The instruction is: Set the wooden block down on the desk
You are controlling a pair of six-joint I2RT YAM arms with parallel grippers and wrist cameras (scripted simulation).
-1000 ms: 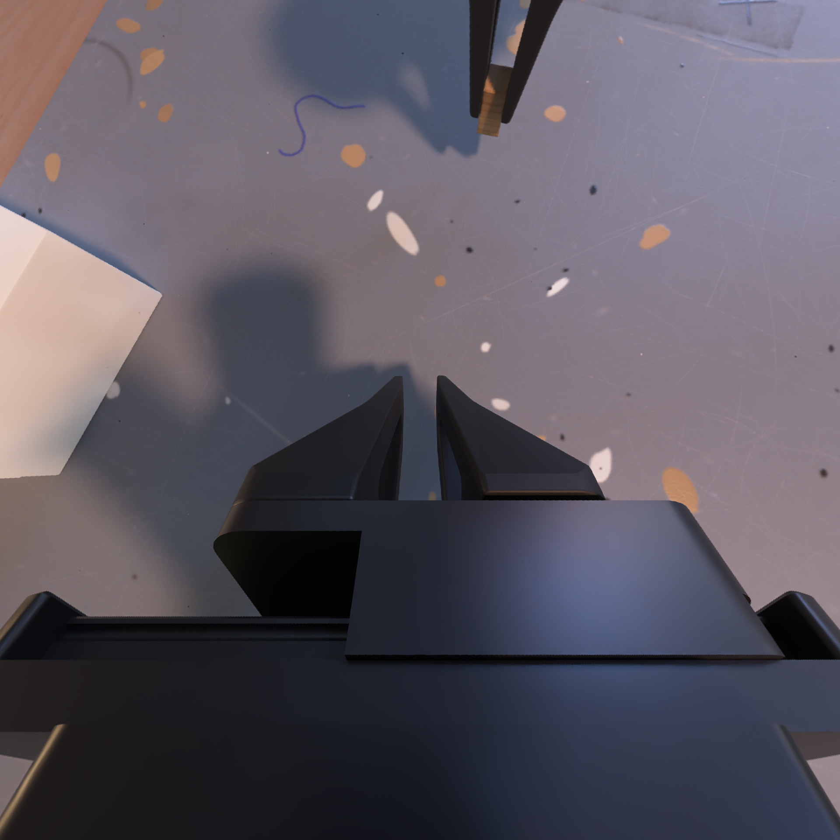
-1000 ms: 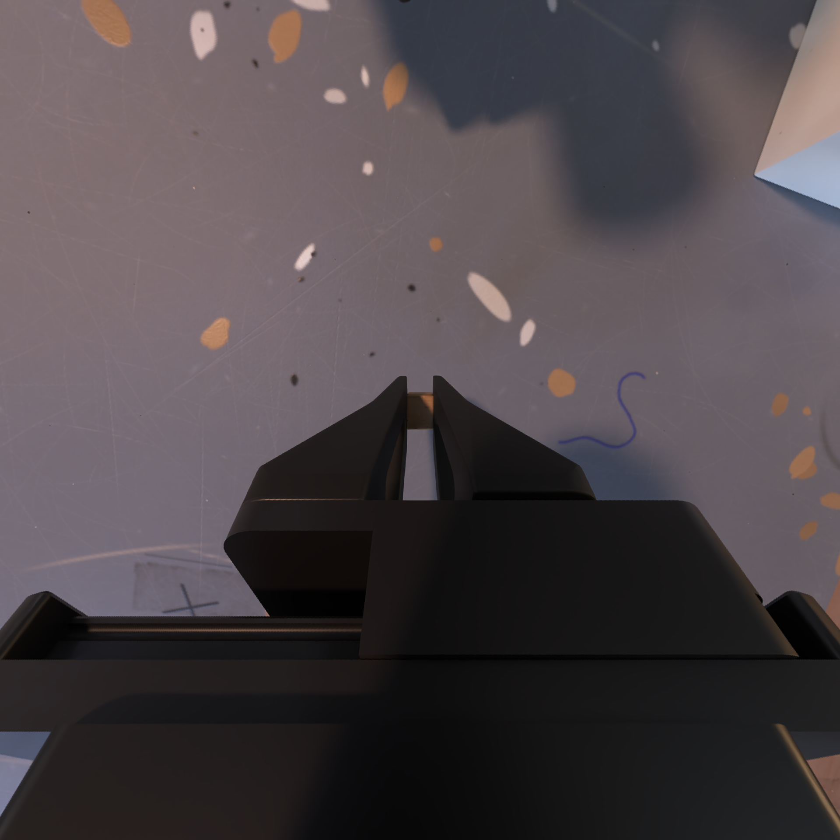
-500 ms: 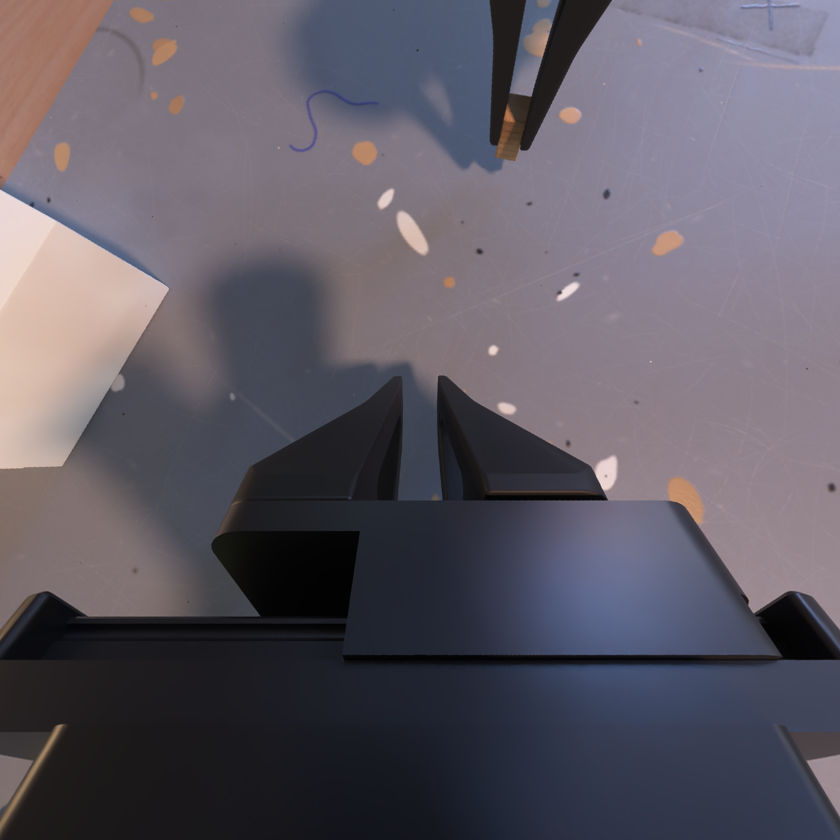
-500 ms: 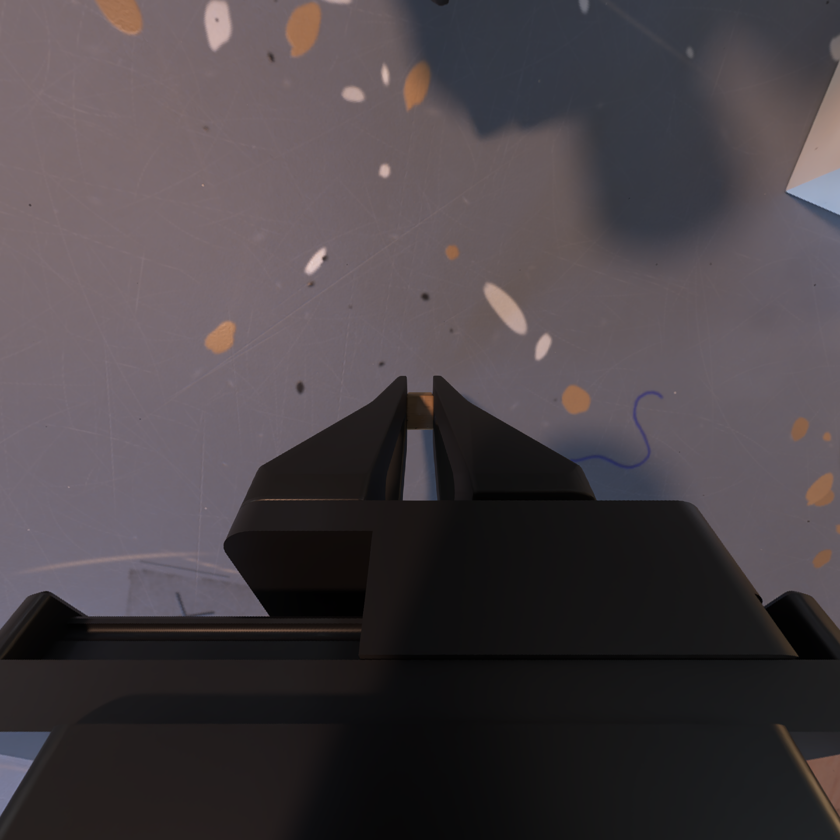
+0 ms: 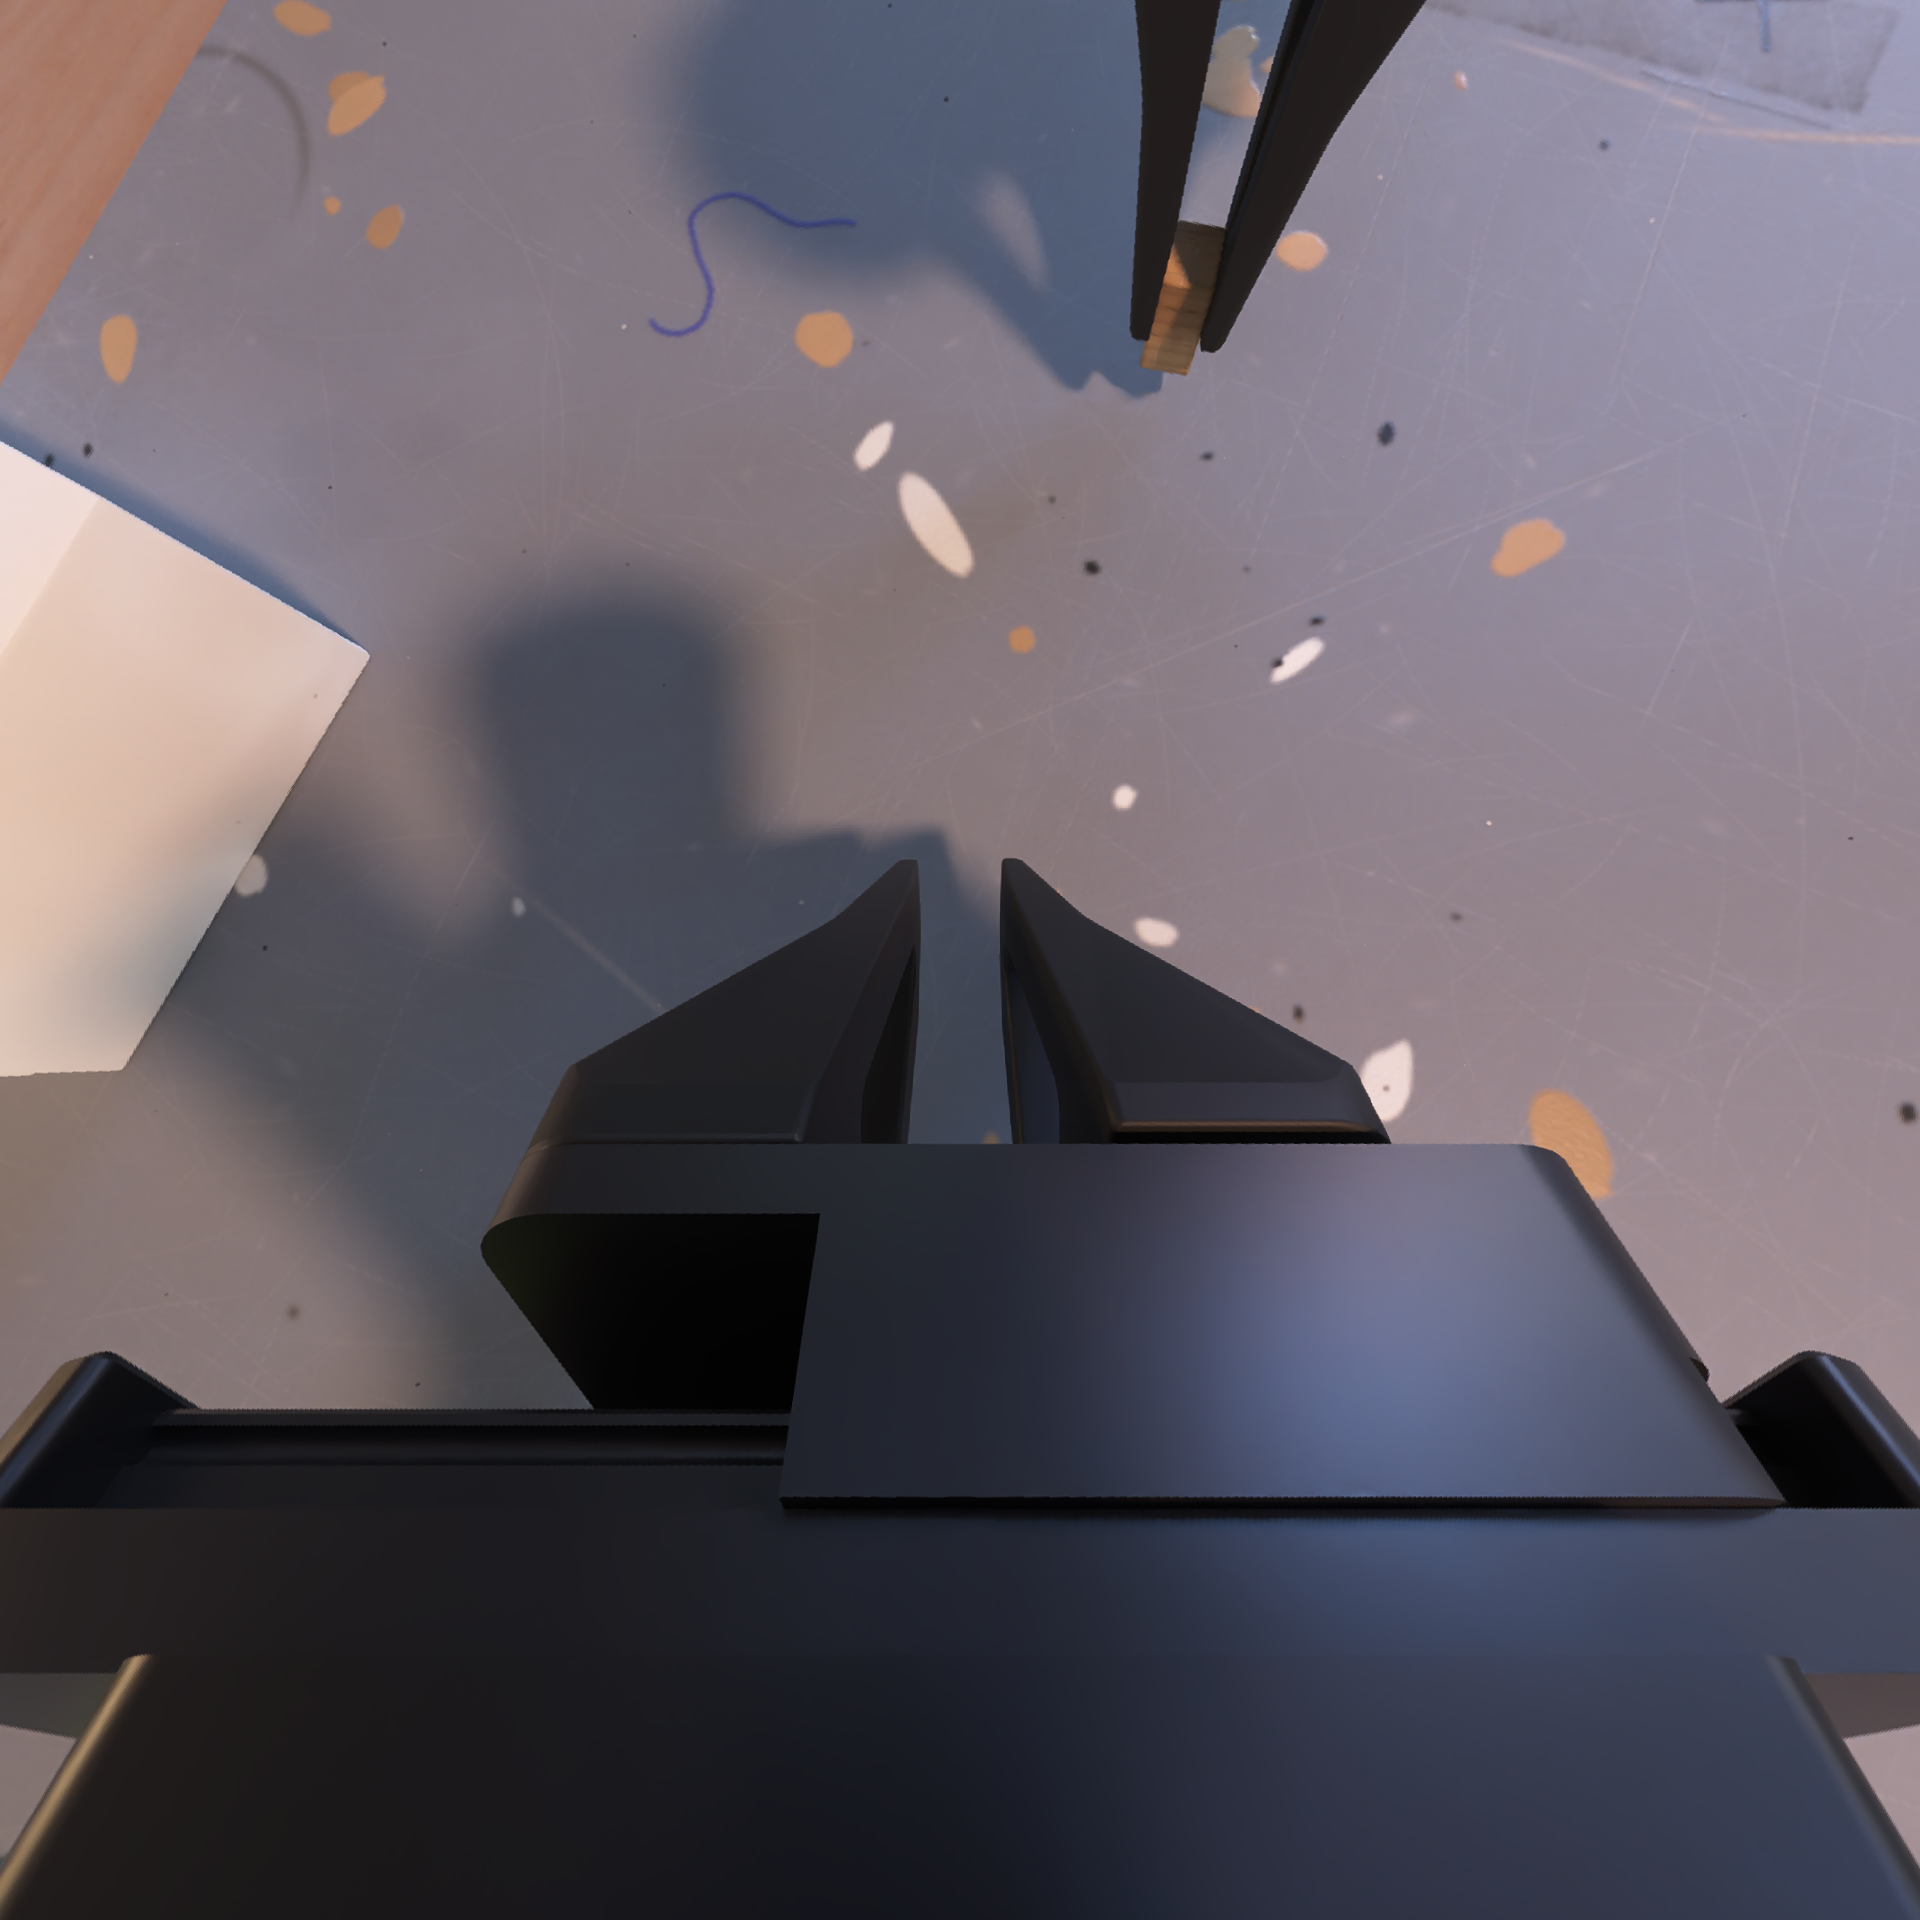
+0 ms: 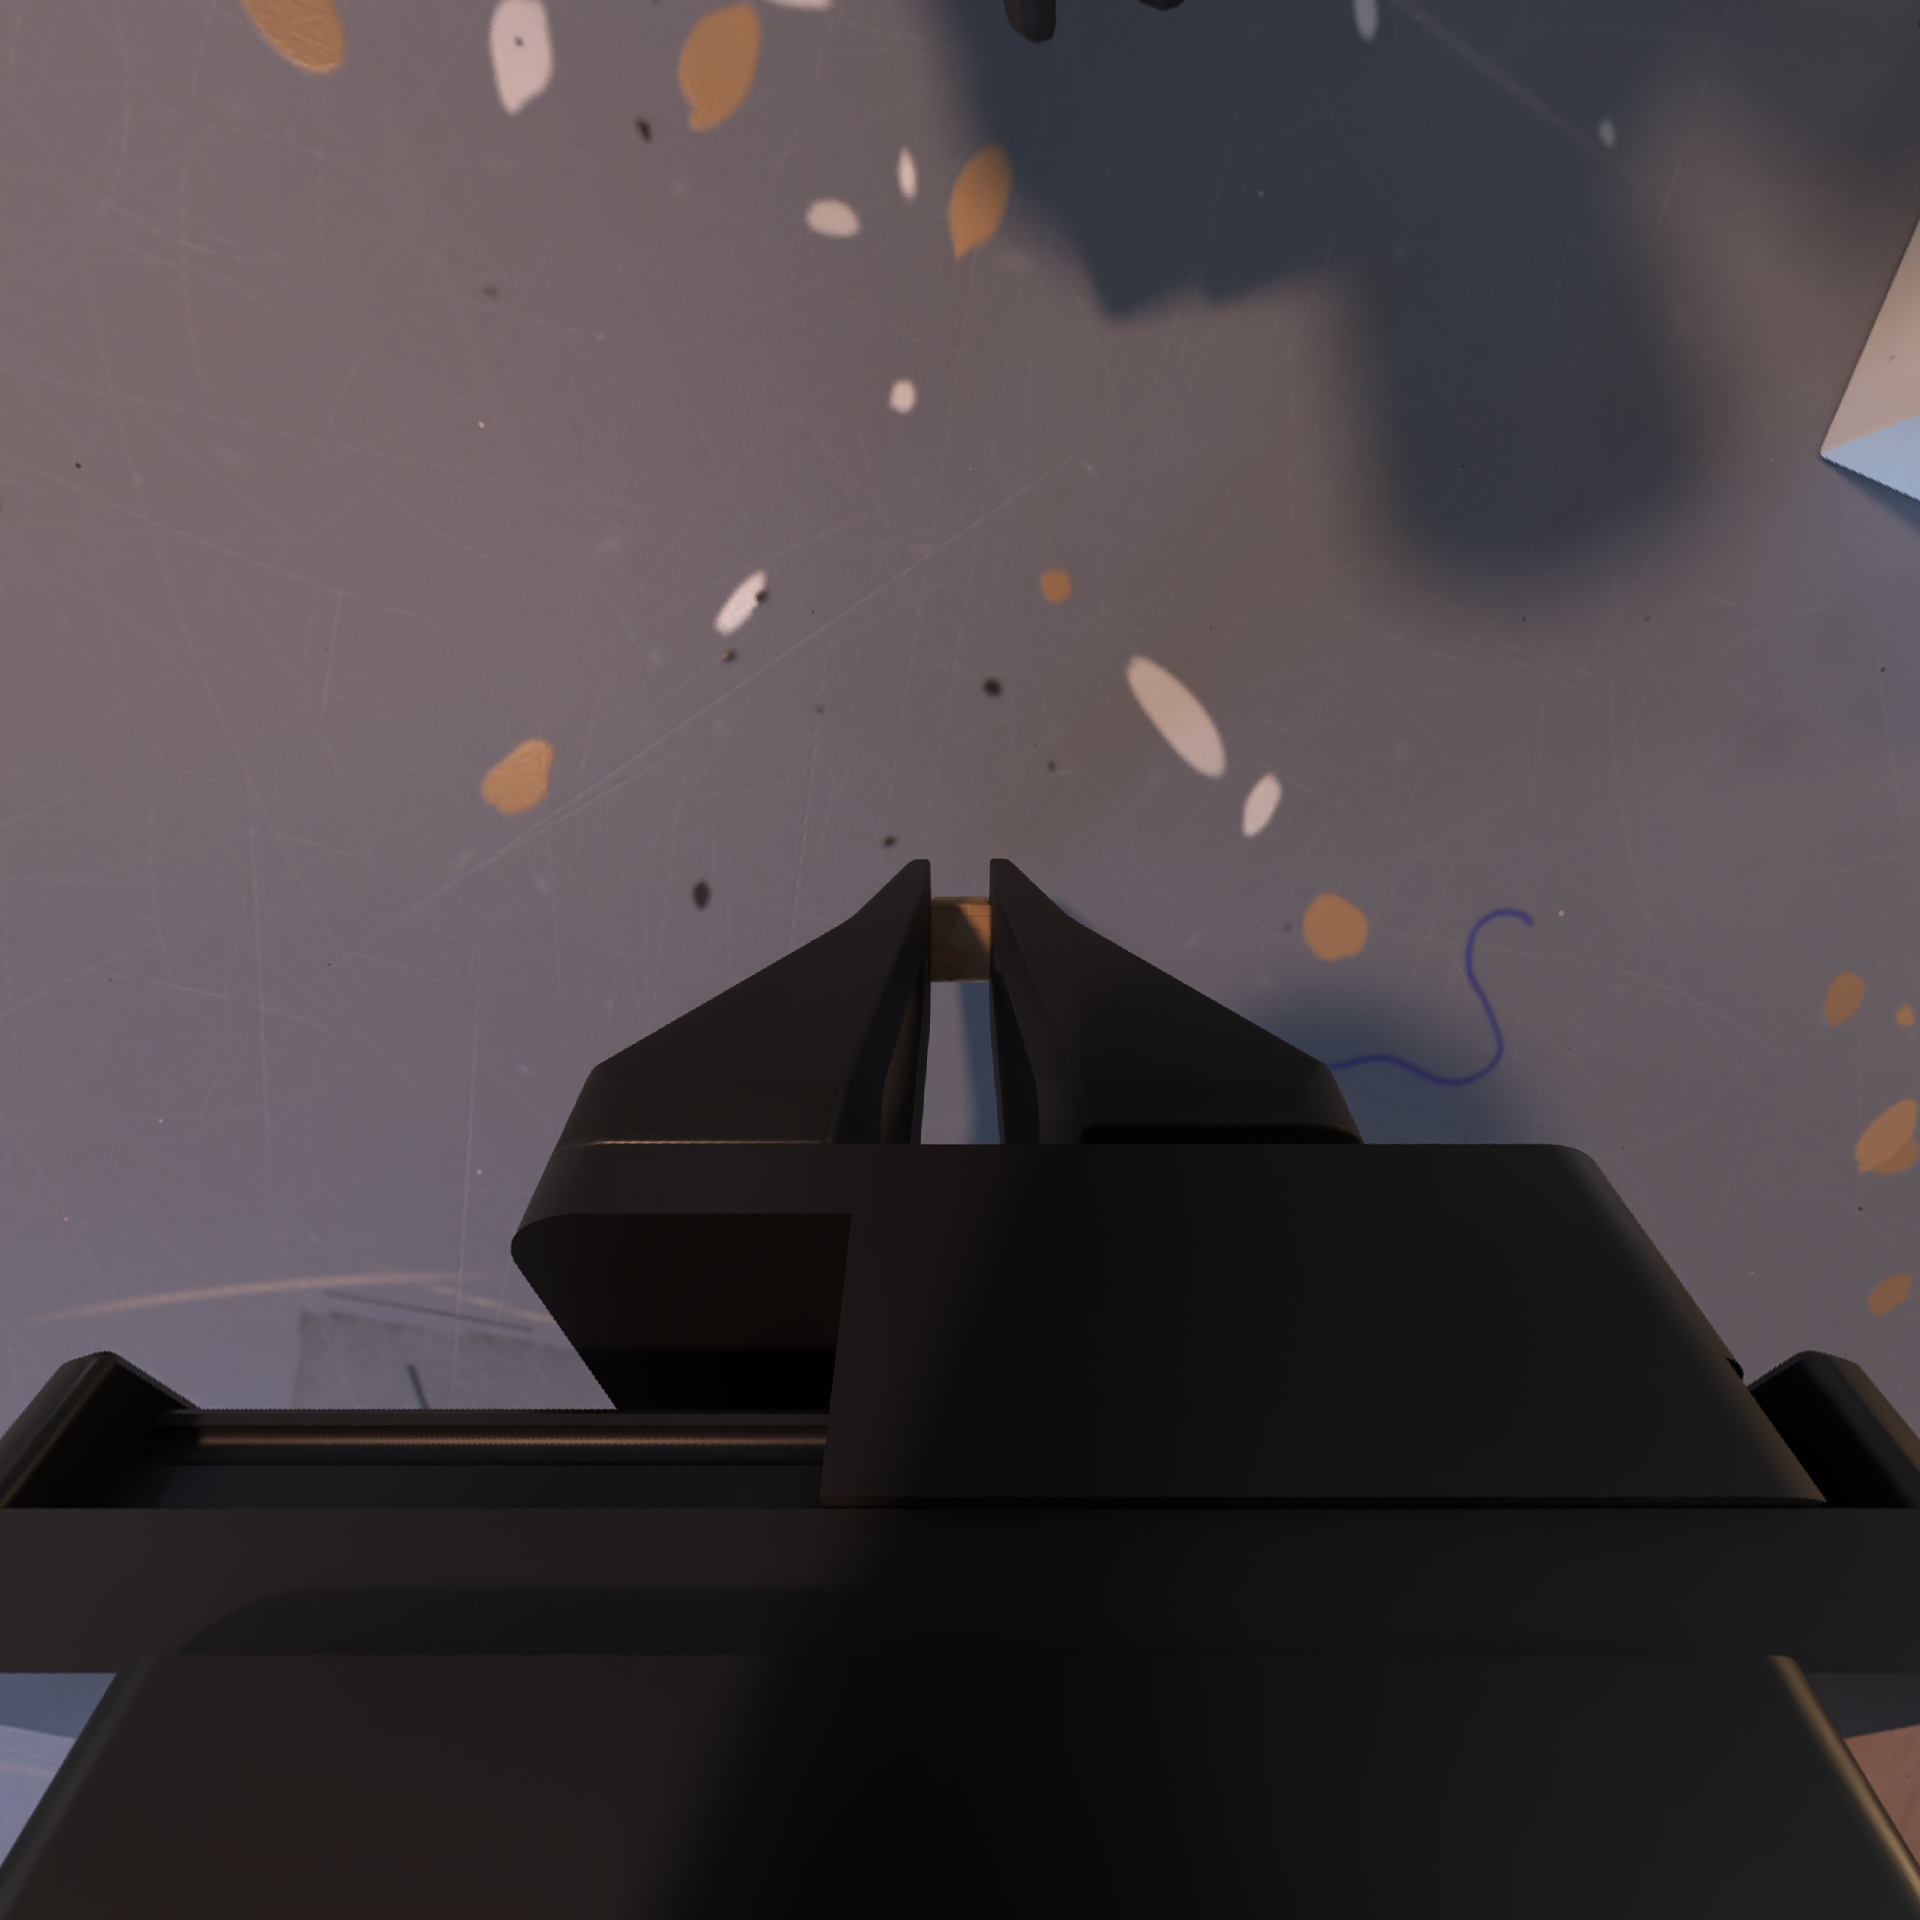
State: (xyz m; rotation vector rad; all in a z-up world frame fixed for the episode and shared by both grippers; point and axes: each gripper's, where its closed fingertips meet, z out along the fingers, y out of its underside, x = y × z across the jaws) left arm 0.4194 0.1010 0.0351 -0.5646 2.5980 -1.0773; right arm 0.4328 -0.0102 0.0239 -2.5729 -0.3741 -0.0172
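The right pincer (image 6: 960, 883) clamps the wooden block (image 6: 960, 940) between its tips at mid-frame, above the grey speckled surface (image 6: 416, 520). In the left wrist view the block (image 5: 1179, 301) sits upper right. The left pincer (image 5: 960, 883) holds nothing, jaws narrowly parted. A white box (image 5: 135, 810) lies at left.

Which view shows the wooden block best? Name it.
Left wrist view: the wooden block shows from the side, its lower end poking below the right claw. Right wrist view shows only a sliver between fingers.
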